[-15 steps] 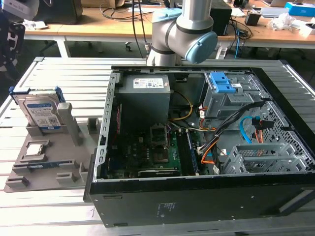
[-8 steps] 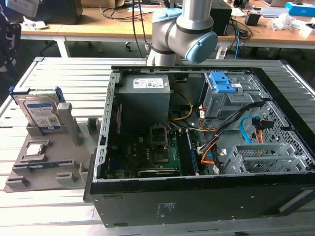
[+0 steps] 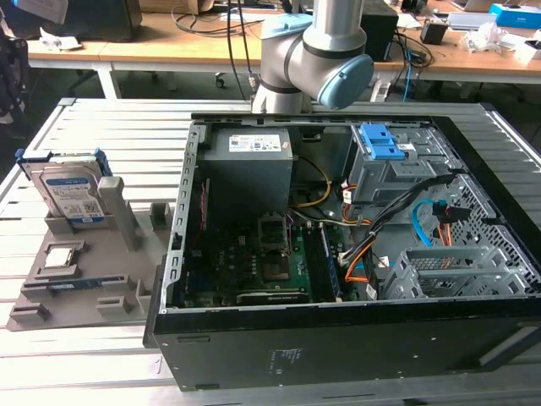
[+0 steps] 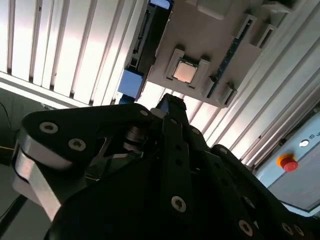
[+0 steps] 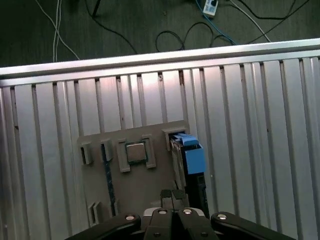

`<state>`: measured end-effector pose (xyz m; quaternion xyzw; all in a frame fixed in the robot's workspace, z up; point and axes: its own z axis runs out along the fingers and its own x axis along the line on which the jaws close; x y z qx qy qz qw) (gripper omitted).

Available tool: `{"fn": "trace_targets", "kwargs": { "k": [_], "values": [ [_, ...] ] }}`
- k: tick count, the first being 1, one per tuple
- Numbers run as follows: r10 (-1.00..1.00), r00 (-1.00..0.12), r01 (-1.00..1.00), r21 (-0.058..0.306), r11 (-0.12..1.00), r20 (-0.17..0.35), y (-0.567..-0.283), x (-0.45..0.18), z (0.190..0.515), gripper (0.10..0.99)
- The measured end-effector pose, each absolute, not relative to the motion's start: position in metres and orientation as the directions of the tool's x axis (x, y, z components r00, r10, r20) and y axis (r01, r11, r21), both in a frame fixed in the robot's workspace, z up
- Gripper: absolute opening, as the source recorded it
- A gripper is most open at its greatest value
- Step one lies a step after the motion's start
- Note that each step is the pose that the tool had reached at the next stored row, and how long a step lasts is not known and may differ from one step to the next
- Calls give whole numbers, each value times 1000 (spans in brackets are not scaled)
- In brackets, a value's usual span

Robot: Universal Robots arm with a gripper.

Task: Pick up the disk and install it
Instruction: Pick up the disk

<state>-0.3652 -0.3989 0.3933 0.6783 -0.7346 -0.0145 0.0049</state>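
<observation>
The disk [image 3: 72,190] stands on edge in a grey holder tray [image 3: 51,296] on the slatted table, at the exterior view's left. It is silver with a white and blue label and blue rails. In both wrist views I see it edge-on, the disk [image 5: 192,159] and disk [image 4: 132,82] showing a blue rail end. My gripper [image 5: 174,194] hangs well above the tray [image 5: 150,185], its black fingers together and holding nothing. In the second wrist view the gripper [image 4: 169,100] points toward the tray [image 4: 200,30], clear of the disk.
An open computer case [image 3: 338,254] lies at the exterior view's right, with a grey drive cage and blue latch [image 3: 385,152] and an empty cage [image 3: 448,271]. A square processor chip [image 5: 135,152] sits in the tray. A red stop button [image 4: 287,162] is nearby.
</observation>
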Motion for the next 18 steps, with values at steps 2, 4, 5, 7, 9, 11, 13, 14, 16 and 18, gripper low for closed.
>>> {"fn": "trace_targets", "kwargs": {
  "k": [2, 4, 5, 7, 9, 11, 13, 14, 16, 18],
  "values": [
    [-998, -60, -998, 28, 60, -13, -399, -365, 393, 106],
    [-998, -59, -998, 28, 59, -13, -399, -365, 393, 106],
    [-998, -59, -998, 28, 59, -13, -399, -365, 393, 106],
    [-998, -59, -998, 28, 58, -13, -399, -365, 393, 106],
    [-998, -59, -998, 28, 58, -13, -399, -365, 393, 106],
    [-998, -58, -998, 28, 58, -13, -399, -365, 393, 106],
    [-998, -58, -998, 28, 58, -13, -399, -365, 393, 106],
    [-998, -58, -998, 28, 58, -13, -399, -365, 393, 114],
    [-998, -58, -998, 28, 57, -13, -399, -365, 393, 169],
    [-998, -57, -998, 28, 57, -13, -399, -365, 393, 294]
  ]
}}
